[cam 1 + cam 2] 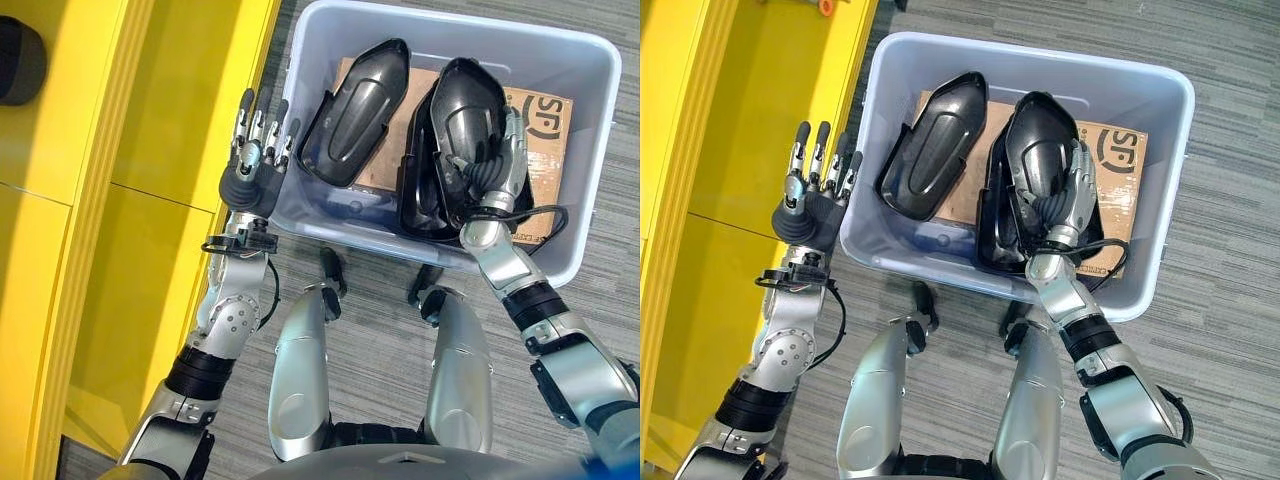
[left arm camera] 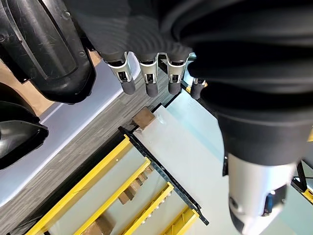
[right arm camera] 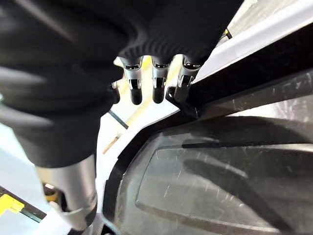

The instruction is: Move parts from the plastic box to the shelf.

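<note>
Shelf: the yellow shelf (image 1: 150,150) runs down the 9 o'clock side of the head views, just beside the box.
Left hand: the left hand (image 1: 258,160) hangs between shelf and box, outside the box's 9 o'clock wall, fingers straight and spread, holding nothing.
Box: the plastic box (image 1: 1160,200) sits on the grey carpet at 12 o'clock from the robot, a cardboard sheet (image 1: 1120,190) lining its bottom.
Left part: a black moulded shell (image 1: 360,110) lies in the box's 9 o'clock half, long axis running from about 7 to 1 o'clock, untouched.
Right part: a second black shell (image 1: 1035,160), perhaps stacked on another, lies toward the middle, long axis near 6 to 12 o'clock.
Right hand: the right hand (image 1: 1070,195) rests against this shell's 3 o'clock edge, fingers reaching along it.
Key relation: the right hand is on the right shell; the left shell lies at 3 o'clock from the left hand, across the wall.
Grip: the right fingers (image 3: 156,81) do not clasp the rim; the shell's underside is hidden.
</note>
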You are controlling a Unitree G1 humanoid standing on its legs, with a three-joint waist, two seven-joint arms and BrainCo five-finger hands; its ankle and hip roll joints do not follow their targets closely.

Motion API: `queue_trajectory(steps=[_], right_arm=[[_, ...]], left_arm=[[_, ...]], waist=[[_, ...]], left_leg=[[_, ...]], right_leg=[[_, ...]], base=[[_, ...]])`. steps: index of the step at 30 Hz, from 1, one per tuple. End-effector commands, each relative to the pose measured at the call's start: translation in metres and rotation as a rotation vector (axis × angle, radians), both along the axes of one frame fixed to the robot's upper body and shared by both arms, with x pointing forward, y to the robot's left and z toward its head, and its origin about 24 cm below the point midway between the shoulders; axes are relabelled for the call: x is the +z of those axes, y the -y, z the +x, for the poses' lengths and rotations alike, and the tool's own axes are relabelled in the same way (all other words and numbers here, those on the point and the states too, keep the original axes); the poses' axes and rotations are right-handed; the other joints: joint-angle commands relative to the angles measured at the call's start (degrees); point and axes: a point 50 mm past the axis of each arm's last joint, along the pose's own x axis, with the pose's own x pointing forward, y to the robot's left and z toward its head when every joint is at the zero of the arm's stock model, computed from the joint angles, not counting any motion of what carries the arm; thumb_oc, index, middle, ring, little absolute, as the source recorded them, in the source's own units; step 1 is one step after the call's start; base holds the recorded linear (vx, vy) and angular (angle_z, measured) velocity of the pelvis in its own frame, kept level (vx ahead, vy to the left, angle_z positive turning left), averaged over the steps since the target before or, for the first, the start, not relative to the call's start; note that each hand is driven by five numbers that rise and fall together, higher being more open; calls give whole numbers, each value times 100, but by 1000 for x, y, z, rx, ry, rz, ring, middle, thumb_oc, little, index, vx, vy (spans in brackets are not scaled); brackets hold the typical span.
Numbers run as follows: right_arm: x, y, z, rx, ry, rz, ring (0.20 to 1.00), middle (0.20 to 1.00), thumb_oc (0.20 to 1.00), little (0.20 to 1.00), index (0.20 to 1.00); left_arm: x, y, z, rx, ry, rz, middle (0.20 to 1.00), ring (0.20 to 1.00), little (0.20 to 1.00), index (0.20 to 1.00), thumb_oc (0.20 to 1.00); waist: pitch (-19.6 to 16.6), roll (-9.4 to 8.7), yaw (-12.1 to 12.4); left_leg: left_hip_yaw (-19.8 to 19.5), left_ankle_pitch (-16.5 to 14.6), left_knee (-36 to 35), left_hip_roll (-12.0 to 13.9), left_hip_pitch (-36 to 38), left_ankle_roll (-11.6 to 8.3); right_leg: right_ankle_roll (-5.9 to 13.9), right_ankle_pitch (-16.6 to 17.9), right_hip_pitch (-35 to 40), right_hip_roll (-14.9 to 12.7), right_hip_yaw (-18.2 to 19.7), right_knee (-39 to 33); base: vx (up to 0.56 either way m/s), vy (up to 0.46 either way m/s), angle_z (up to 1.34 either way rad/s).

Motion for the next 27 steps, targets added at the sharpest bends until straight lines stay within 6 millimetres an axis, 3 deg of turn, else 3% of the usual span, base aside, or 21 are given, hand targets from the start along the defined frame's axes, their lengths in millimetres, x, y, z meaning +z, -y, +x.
queue_trajectory(steps=[1, 9, 16, 20, 27], right_arm=[[1, 10, -5, -61, 43, -11, 1000, 1000, 1000, 1000, 1000], [1, 13, -7, -6, 74, -28, 1000, 1000, 1000, 1000, 1000], [29, -9, -23, 133, 298, -54, 1000, 1000, 1000, 1000, 1000], [40, -11, -35, 124, 389, -51, 1000, 1000, 1000, 1000, 1000], [20, 13, -44, -6, 306, 11, 1000, 1000, 1000, 1000, 1000]], left_arm=[[15, 5, -14, -5, 142, -28, 1000, 1000, 1000, 1000, 1000], [13, 4, -14, -12, 140, -26, 1000, 1000, 1000, 1000, 1000], [14, 2, -19, -7, 157, -27, 1000, 1000, 1000, 1000, 1000], [13, 0, -23, 6, 161, -27, 1000, 1000, 1000, 1000, 1000], [10, -4, -27, 16, 168, -48, 1000, 1000, 1000, 1000, 1000]], waist=[[-213, 228, -19], [-213, 237, -43], [-213, 197, -114], [-213, 153, -190], [-213, 100, -347]], left_leg=[[-161, -66, -656, -137, 356, -198], [-155, -67, -675, -127, 423, -191], [-115, -68, -713, -138, 528, -193], [-107, -57, -776, -136, 613, -218], [-73, -5, -982, -116, 830, -259]], right_leg=[[420, -399, 301, 103, 238, 245], [421, -399, 348, 83, 255, 251], [424, -392, 433, 131, 281, 173], [442, -378, 490, 199, 330, 87], [465, -319, 645, 311, 428, -174]], base=[[0, 0, 0], [1, -2, -1], [9, -6, -4], [3, -4, -3], [-3, -1, -8]])
